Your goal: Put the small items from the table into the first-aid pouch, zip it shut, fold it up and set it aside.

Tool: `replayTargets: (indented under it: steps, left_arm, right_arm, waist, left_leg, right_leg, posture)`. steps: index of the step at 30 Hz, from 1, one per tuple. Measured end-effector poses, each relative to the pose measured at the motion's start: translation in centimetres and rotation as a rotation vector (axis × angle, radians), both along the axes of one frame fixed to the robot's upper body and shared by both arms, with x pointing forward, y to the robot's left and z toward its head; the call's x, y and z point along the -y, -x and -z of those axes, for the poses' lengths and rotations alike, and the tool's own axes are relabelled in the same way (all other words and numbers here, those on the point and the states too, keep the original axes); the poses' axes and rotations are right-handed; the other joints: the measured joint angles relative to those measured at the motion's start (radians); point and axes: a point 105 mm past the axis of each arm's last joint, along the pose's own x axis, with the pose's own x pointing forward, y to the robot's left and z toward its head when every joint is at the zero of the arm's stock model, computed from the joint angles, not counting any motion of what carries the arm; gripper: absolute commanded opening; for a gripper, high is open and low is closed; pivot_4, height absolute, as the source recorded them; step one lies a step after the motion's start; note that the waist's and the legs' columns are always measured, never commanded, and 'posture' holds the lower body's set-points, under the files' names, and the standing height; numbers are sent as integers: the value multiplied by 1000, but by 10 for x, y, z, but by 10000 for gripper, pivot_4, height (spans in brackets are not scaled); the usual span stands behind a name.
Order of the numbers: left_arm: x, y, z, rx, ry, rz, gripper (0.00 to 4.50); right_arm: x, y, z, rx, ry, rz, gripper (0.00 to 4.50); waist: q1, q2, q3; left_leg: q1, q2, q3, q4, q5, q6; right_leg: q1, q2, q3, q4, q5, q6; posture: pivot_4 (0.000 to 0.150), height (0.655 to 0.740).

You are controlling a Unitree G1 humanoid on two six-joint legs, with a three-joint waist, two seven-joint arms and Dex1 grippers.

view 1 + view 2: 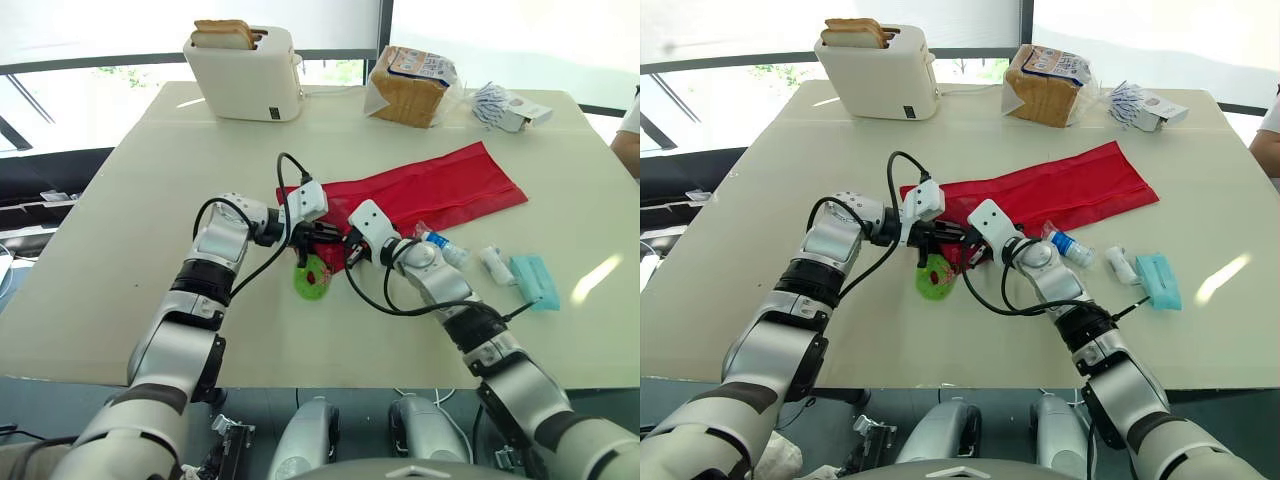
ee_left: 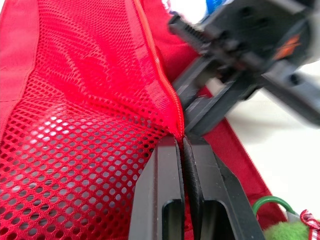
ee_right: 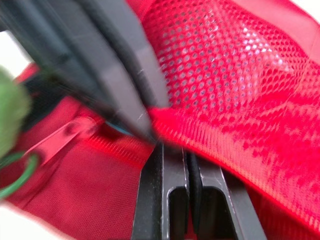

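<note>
The red first-aid pouch (image 1: 430, 185) lies spread out across the table's middle, its mesh side (image 2: 75, 150) up. Both grippers meet at its near left end. My left gripper (image 1: 325, 232) is shut on the zipper edge of the mesh (image 2: 170, 100). My right gripper (image 1: 345, 250) is shut on the pouch's fabric right beside it, and a red zipper pull (image 3: 65, 135) hangs close by. A green round item (image 1: 312, 278) lies just in front of the pouch's end. To the right lie a small blue-capped bottle (image 1: 440, 245), a white roll (image 1: 495, 265) and a teal packet (image 1: 533, 280).
At the far side stand a toaster (image 1: 245, 70) with bread in it, a bagged loaf (image 1: 410, 85) and a small box with white packets (image 1: 505, 105). A person's arm (image 1: 630, 130) shows at the right edge. The table's near left part is bare.
</note>
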Motion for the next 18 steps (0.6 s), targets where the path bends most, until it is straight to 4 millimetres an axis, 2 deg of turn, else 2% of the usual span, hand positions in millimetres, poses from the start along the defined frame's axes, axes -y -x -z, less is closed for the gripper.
replayTargets:
  steps: [5,8,11,15,17,18]
  left_arm:
    - [1,2,-2,1,-1,-3,0]
    - [3,3,-2,-2,0,3,0]
    - [17,11,3,-20,19,79,0]
    - [28,14,-1,14,23,136,0]
    - [11,3,-2,53,-17,47,0]
    - [-12,-3,4,47,-71,-28,0]
  right_arm:
    - [-6,-1,3,77,-80,19,705]
    - [-1,1,4,77,-96,19,8800]
    - [26,9,2,61,-92,16,18803]
    - [56,25,-10,-26,-114,41,25582]
    - [62,43,-28,-42,-139,-21,27335]
    - [66,54,-49,-4,-164,-58,27335]
  waist:
    - [-1,0,0]
    - [1,1,0]
    - [22,2,0]
    - [34,2,1]
    - [24,3,1]
    - [9,3,1]
  left_leg:
    - [1,0,0,-1,1,-1]
    - [1,0,-1,-1,1,-1]
    - [-2,-3,-3,0,1,-1]
    - [-3,-4,-4,1,1,-1]
    - [-2,-4,-4,1,0,0]
    - [-1,-3,-4,-1,-1,1]
  right_leg:
    - [0,0,0,0,0,0]
    - [0,0,0,0,0,0]
    - [0,-1,3,-1,0,0]
    - [0,-2,4,-1,0,0]
    - [0,-1,6,-1,0,1]
    - [-1,2,8,0,0,1]
  posture:
    - [1500,7400]
    - [1500,7400]
    - [1500,7400]
    - [1500,7400]
    - [1500,7400]
    - [1500,7400]
